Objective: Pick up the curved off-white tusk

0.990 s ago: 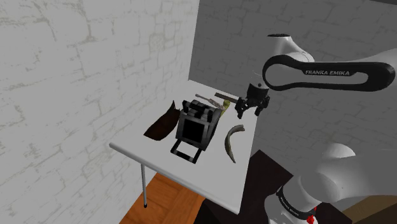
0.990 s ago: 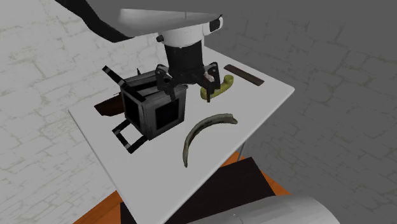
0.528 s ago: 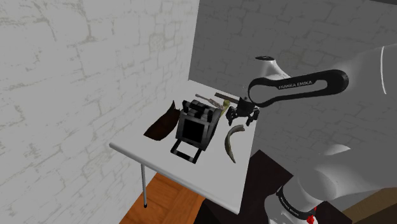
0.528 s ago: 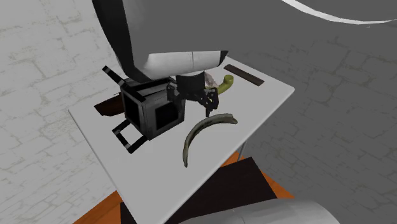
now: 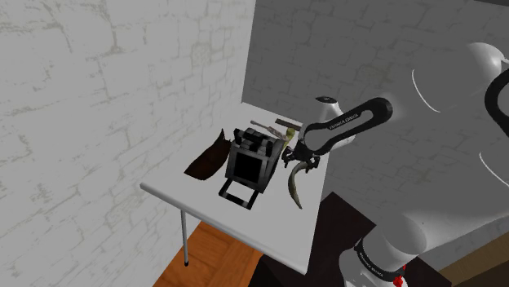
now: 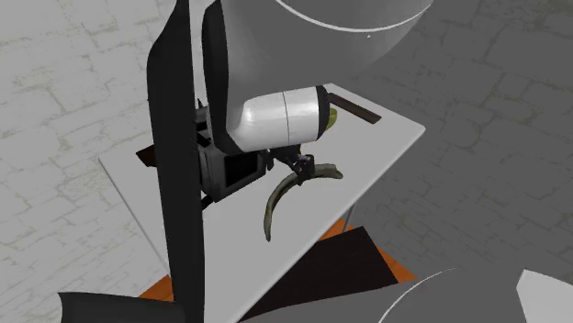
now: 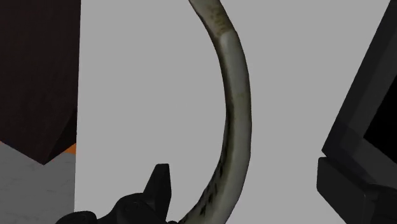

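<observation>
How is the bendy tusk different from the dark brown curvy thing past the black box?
The tusk is pale greyish and thin; the brown piece is dark and wider. The end effector is down at the tusk, away from the brown piece. Both are curved and lie on the white table.

White lettering runs along the arm's black forearm link (image 5: 346, 122), too small to read; no other text is legible.

tusk (image 7: 235, 95): grey-olive, dark speckles | box (image 5: 247, 165): black | table (image 5: 269, 230): white | gripper (image 5: 299, 162): black | wall (image 5: 98, 98), shoulder view's upper left: pale brick pattern
</observation>
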